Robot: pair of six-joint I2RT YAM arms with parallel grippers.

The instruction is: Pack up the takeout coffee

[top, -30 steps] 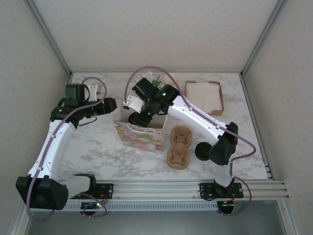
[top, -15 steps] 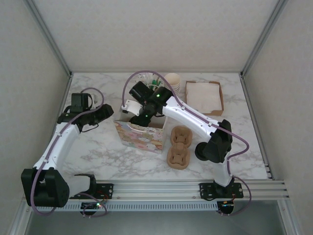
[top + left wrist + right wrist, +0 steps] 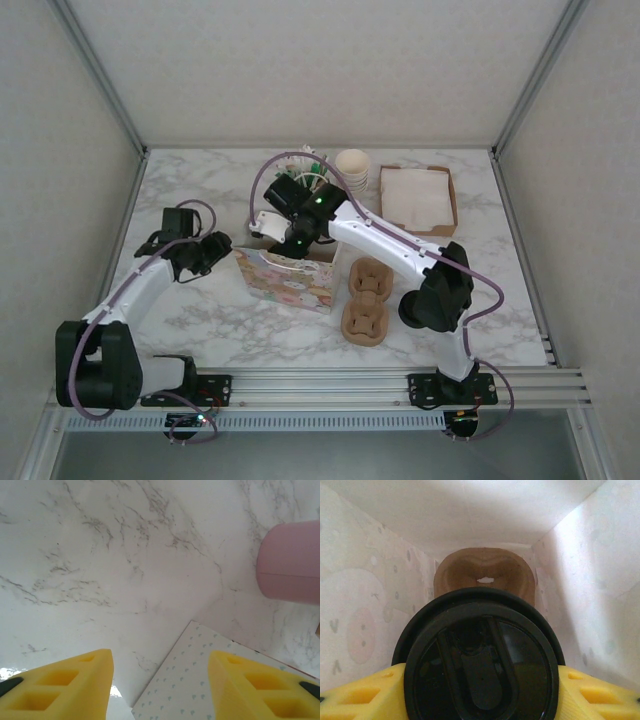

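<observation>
White walls close round a marble desk (image 3: pixel 200 310). A patterned bag (image 3: pixel 290 283) stands open near the desk's middle, a little towards the near edge. The right arm reaches over it from the right, and the right gripper (image 3: pixel 481 694) is down inside the bag. Its yellow fingers (image 3: pixel 365 695) are closed on either side of the coffee (image 3: pixel 480 670), whose black lid faces the wrist camera. Below the coffee, on the bag's floor, lies a brown carrier (image 3: pixel 485 572); whether the cup touches it cannot be told.

The left gripper (image 3: pixel 160 665) hangs low over the desk just left of the bag, its fingers apart with nothing between them. Under it the bag's corner shows, and a pink object (image 3: pixel 290 562) lies beyond.

Right of the bag one more carrier lies, its two cup holders one behind the other. By the far edge stands a stack of cups (image 3: pixel 352 166), with a shallow box (image 3: pixel 447 200) just beside it towards the far right corner.
</observation>
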